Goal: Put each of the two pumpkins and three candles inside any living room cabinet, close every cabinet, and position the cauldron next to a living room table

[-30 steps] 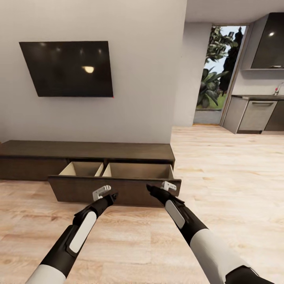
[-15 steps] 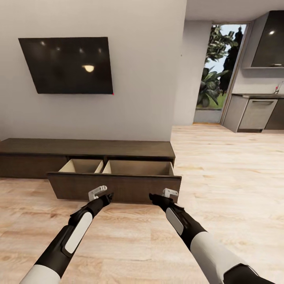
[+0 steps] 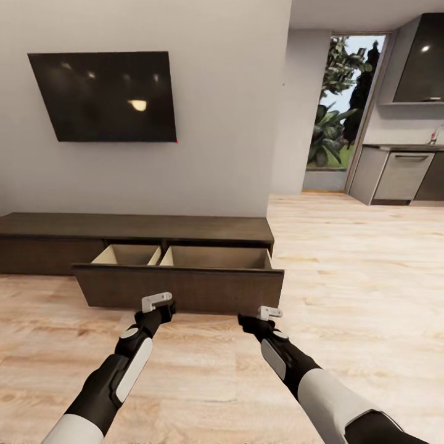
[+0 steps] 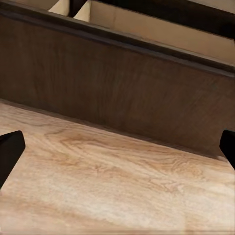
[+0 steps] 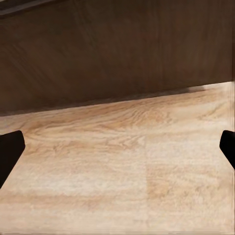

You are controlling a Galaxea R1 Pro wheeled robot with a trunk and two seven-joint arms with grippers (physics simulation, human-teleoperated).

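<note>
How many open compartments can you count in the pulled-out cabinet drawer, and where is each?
2. In the cabinet drawer, a narrower left compartment and a wider right compartment sit side by side, split by a pale divider. Their floors are hidden behind the drawer front.

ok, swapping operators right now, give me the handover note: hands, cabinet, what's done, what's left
Left hand: open, empty, low in front of the pulled-out drawer front.
Right hand: open, empty, near that front's right end.
Cabinet: drawer open, two pale compartments; what I can see of them looks empty, their floors are hidden.
Pumpkins, candles and cauldron are out of frame, so their status is unknown from here.
Left: confirm all five items are inside, shut the drawer, set the cauldron beside a living room table.
</note>
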